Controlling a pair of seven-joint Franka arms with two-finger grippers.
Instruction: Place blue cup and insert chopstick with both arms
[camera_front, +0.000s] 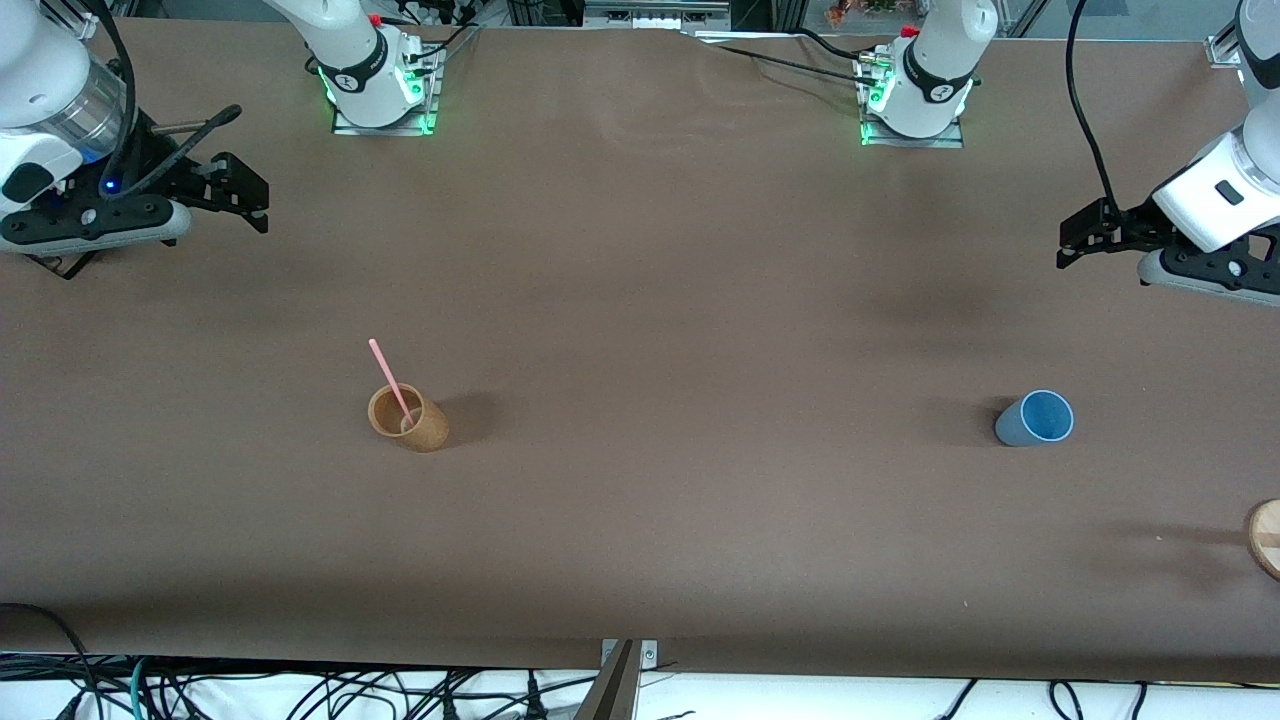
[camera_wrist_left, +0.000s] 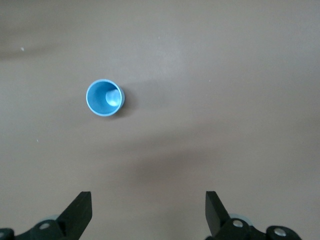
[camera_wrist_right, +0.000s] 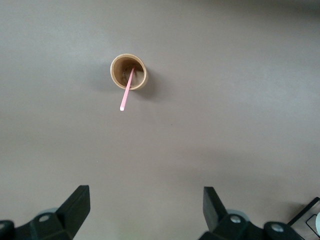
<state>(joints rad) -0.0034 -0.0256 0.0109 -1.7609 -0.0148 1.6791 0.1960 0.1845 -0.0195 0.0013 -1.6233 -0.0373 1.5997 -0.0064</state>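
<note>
The blue cup stands upright on the brown table toward the left arm's end, its mouth up. The pink chopstick leans inside a tan cork-like cup toward the right arm's end, and it shows the same way in the right wrist view. My left gripper hangs open above the table beside the blue cup's area, with nothing between its fingers. Over its own end of the table my right gripper is also open and empty, well off from the tan cup.
A round wooden piece pokes in at the left arm's end, nearer the front camera than the blue cup. The two arm bases stand at the table's back edge. Cables run below the front edge.
</note>
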